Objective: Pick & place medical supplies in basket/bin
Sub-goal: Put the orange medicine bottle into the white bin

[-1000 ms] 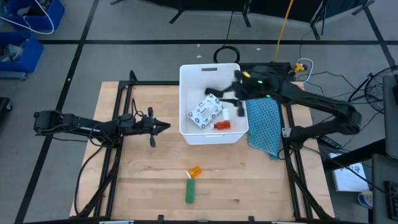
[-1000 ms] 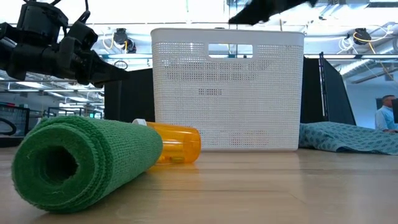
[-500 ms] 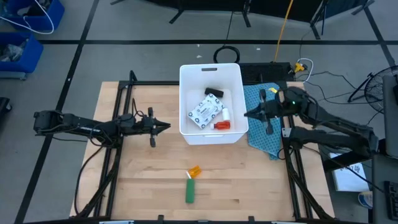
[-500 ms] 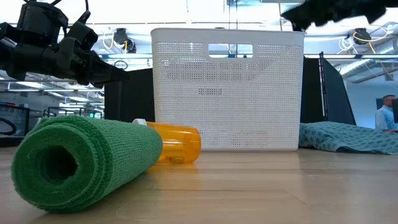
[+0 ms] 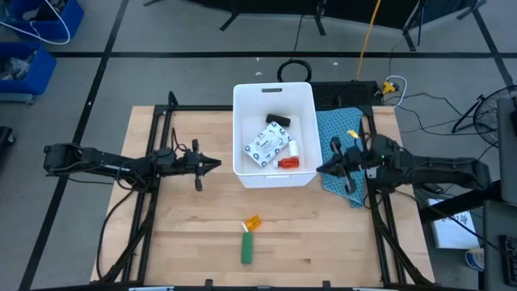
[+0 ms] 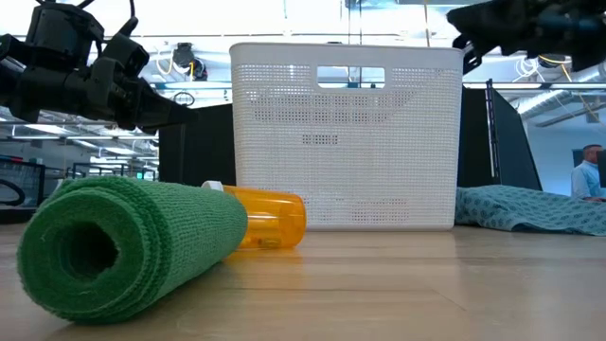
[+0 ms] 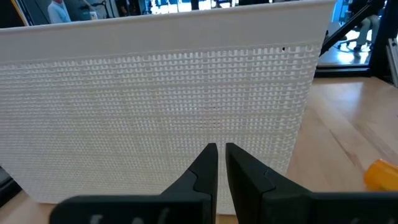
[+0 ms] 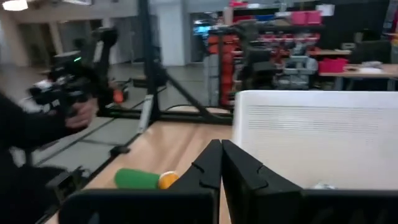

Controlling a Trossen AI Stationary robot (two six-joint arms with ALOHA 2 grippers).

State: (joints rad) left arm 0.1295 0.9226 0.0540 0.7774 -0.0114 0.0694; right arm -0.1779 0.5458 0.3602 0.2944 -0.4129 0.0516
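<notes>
- Looks like a robotics lab / workshop floor to me, not a home.
- My wooden table [image 5: 202, 242] sits on a black frame over grey floor marked with dark tape lines.
- Cables [image 5: 420, 105] trail on the floor at far right; blue bins [image 5: 32, 48] far left.
- Behind: exposed ceiling ducts [image 6: 568, 99], shelving with red crates [image 8: 298, 37], a person [image 6: 589, 170] standing far right.

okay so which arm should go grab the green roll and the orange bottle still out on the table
Probably the left. The left gripper hangs over bare table beside the bin, a little nearer the green roll and orange bottle. The right gripper sits over the cloth past the bin.
</notes>
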